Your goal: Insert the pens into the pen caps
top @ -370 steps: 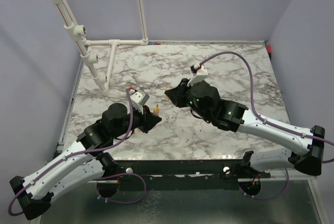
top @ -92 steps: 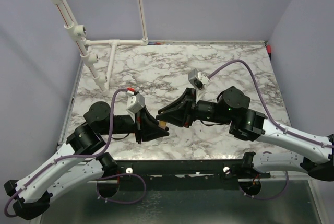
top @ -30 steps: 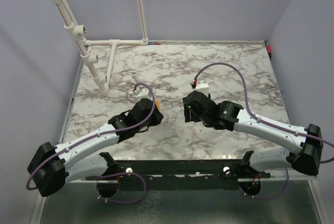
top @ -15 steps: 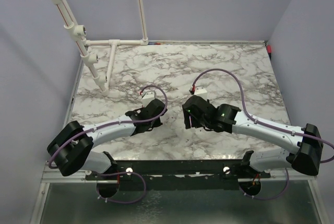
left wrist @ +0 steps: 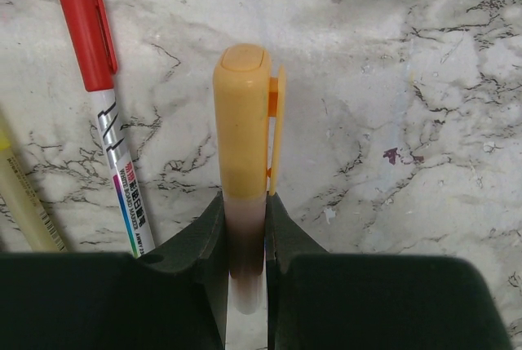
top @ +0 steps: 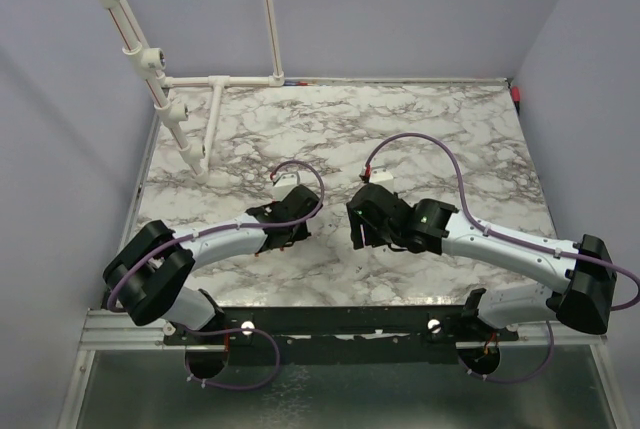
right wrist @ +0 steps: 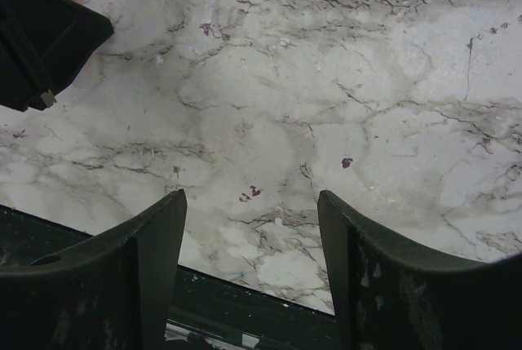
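Clenching with the left gripper (left wrist: 244, 240) on a pen (left wrist: 245, 213) by its pale barrel, at 6 o'clock in the left wrist view, with the yellow-orange cap (left wrist: 241, 121) already on its end and pointing to 12 o'clock above the marble table (left wrist: 391, 81). Looks seated, with no gap showing between cap edge and barrel, though impossible to confirm as clicked home; equally impossible to tell whether touching the marble or held just clear of it. Lying flat at 9 o'clock of that cap, a red-capped pen (left wrist: 114, 162); at 8 o'clock, cut by the frame edge, a yellow barrel (left wrist: 23, 211), cap end unseen. Hanging released and empty at 3 o'clock of the left wrist in the top view, the right gripper (right wrist: 251, 211), jaws spread wide over bare marble near the table's front edge. Probably at the set-down step for this pen. Hazards from here: letting go from too high and sending the round pen rolling into the two alongside or toward the front edge; lowering at a tilt, catching the clip (left wrist: 276, 130) on the marble and prying a half-seated cap loose; swinging the right gripper in for another pen and clipping the left one, with both wrists so close together. Hard also to count uncapped pens, with much of the table hidden beneath the arms.
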Robot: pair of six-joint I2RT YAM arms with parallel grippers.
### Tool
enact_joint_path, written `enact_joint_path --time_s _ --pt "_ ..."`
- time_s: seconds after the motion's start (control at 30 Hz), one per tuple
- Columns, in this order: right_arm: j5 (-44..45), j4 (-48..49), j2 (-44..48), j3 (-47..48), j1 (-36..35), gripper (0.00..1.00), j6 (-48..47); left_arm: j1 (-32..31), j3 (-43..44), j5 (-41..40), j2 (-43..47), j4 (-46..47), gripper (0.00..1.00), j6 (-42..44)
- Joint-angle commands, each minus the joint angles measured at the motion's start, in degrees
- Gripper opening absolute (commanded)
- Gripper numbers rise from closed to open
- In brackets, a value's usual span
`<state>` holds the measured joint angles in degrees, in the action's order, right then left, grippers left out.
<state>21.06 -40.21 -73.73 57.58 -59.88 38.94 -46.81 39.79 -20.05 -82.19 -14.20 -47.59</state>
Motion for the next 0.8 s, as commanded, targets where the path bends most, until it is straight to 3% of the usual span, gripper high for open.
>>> enact_joint_path --time_s 0.0,0.57,0.77 --pt "-0.68 -0.02 0.06 -0.3 0.29 0.69 -0.85 0.55 0.41 -0.34 -0.2 0.45 0.1 0.45" --pt "-0.58 0.33 1.4 -1.78 0.29 0.69 0.15 0.66 -1.66 0.06 0.96 0.07 0.31 0.41" --pt "-0.51 0.2 2.3 -2.19 0.29 0.69 0.34 0.65 -1.55 -0.07 1.51 -0.32 0.32 0.4"
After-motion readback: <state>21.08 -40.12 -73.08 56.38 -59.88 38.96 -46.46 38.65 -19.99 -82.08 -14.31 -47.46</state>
